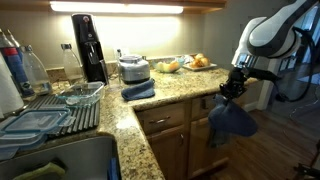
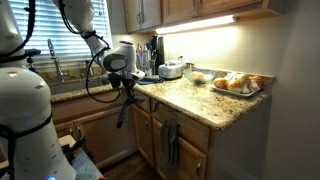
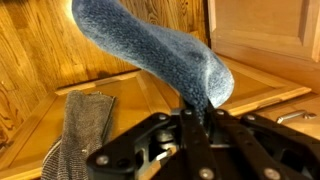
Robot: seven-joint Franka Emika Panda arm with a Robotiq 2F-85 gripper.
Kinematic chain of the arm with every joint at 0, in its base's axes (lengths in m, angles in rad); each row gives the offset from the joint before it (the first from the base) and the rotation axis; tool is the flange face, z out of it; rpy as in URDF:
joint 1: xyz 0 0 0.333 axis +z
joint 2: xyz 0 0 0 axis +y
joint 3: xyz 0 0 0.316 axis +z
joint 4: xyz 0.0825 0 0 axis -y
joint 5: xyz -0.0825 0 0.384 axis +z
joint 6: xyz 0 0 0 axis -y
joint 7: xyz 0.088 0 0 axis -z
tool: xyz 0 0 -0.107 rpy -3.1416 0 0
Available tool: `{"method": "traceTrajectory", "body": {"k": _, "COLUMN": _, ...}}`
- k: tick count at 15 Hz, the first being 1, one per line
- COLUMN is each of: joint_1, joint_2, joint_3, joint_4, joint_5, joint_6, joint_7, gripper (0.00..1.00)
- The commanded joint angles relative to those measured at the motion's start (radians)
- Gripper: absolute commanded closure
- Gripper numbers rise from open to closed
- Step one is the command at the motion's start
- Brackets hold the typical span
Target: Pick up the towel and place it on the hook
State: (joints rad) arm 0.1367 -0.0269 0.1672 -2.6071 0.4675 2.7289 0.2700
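Note:
My gripper is shut on a blue towel, which hangs below it in front of the wooden cabinet doors. In an exterior view the gripper holds the towel off the counter's end. In the wrist view the closed fingers pinch the fuzzy blue towel, which bulges out in front of them. A grey towel hangs against the cabinet front; it also shows in an exterior view. I cannot make out a hook.
The granite counter carries a folded blue cloth, a silver toaster, a black soda maker, a fruit tray and a dish rack. A cabinet handle is close by.

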Motion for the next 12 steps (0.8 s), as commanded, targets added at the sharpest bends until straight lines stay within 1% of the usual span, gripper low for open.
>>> {"method": "traceTrajectory", "body": {"k": 1, "joint_1": 0.007, "joint_2": 0.0, "joint_3": -0.007, "joint_4": 0.001, "joint_5": -0.002, "joint_6": -0.001, "joint_7": 0.003, "gripper": 0.89}}
{"method": "traceTrajectory", "body": {"k": 2, "joint_1": 0.007, "joint_2": 0.0, "joint_3": -0.007, "joint_4": 0.001, "joint_5": -0.001, "joint_6": -0.001, "joint_7": 0.003, "gripper": 0.89}}
{"method": "traceTrajectory", "body": {"k": 3, "joint_1": 0.007, "joint_2": 0.0, "joint_3": -0.007, "joint_4": 0.001, "joint_5": -0.001, "joint_6": -0.001, "joint_7": 0.003, "gripper": 0.96}}
{"method": "traceTrajectory", "body": {"k": 5, "joint_1": 0.005, "joint_2": 0.037, "joint_3": -0.008, "joint_4": -0.002, "joint_5": 0.012, "joint_6": 0.049, "joint_7": 0.023, "gripper": 0.96}}
{"method": "traceTrajectory", "body": {"k": 8, "joint_1": 0.005, "joint_2": 0.094, "joint_3": -0.003, "joint_4": 0.013, "joint_5": 0.139, "joint_6": 0.085, "joint_7": -0.038, "gripper": 0.96}}
{"method": "traceTrajectory", "body": {"k": 12, "joint_1": -0.01, "joint_2": 0.165, "joint_3": 0.027, "joint_4": 0.038, "joint_5": 0.326, "joint_6": 0.14, "joint_7": -0.167, "gripper": 0.96}}
